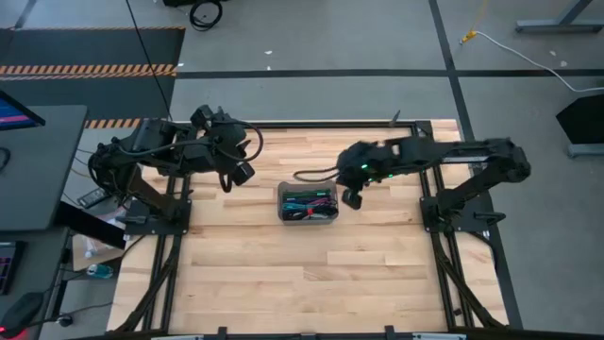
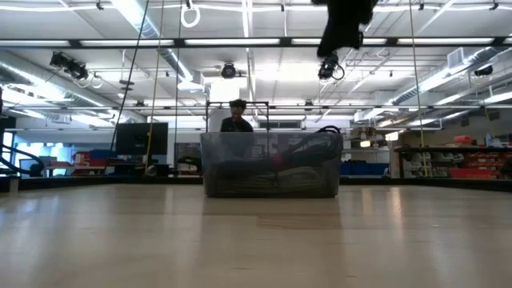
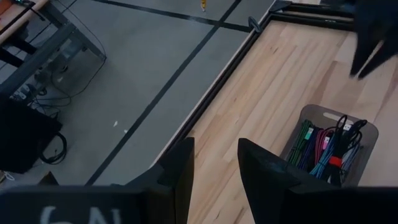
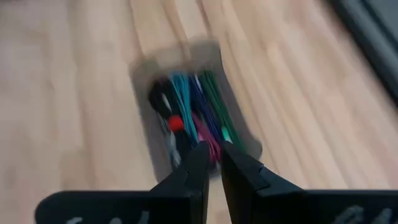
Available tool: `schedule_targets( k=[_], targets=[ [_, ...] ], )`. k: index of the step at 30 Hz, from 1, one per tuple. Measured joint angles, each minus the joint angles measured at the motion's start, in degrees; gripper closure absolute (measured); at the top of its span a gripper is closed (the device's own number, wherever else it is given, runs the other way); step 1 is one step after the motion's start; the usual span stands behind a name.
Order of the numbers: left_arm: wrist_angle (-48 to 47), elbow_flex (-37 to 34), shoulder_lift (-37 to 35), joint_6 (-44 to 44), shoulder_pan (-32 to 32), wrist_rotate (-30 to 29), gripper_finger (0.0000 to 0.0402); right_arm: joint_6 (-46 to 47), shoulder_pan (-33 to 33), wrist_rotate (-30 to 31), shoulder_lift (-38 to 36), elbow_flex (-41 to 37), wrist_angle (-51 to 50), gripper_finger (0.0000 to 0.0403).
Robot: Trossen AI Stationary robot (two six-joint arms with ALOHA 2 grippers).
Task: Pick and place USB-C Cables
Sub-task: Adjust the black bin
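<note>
Because the whole job is done on one surface, the table (image 1: 311, 274) fills the middle of the high view, its bare wood left open around a single container. Near the centre of that view, a tray (image 1: 283, 210) is set within reach of both arms, and the cables (image 1: 310, 202) are gathered inside it as a mixed bundle of teal, green, purple, black and red cords; none is seen lying on the wood.

At centre right of the high view, the right gripper (image 1: 351, 197) is held just beside the tray's right end, raised above it, as the low view suggests, presumably for a reach into the bundle. Its jaws are drawn nearly together, with only a thin gap and nothing seen between them.

At centre left, the left gripper (image 1: 243, 173) is parked well apart from the tray, jaws apart and empty.
</note>
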Motion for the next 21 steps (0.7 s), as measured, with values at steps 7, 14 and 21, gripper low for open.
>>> schedule_targets(
  k=[7, 14, 21],
  targets=[
    [-0.02, 0.0, 0.0, -0.23, -0.02, 2.66, 0.0271, -2.57, -2.38, -0.15, 7.82, -2.26, -0.02, 0.0352],
    [-0.02, 0.0, 0.0, 0.19, 0.0, 2.64, 0.0271, -2.15, -7.68, -2.08, 13.0, -1.95, -0.42, 0.0335],
    [-0.02, 0.0, 0.0, 0.21, 0.0, 2.62, 0.0271, -0.35, -10.88, -3.88, 14.82, -1.93, -3.91, 0.0295]
  ],
)
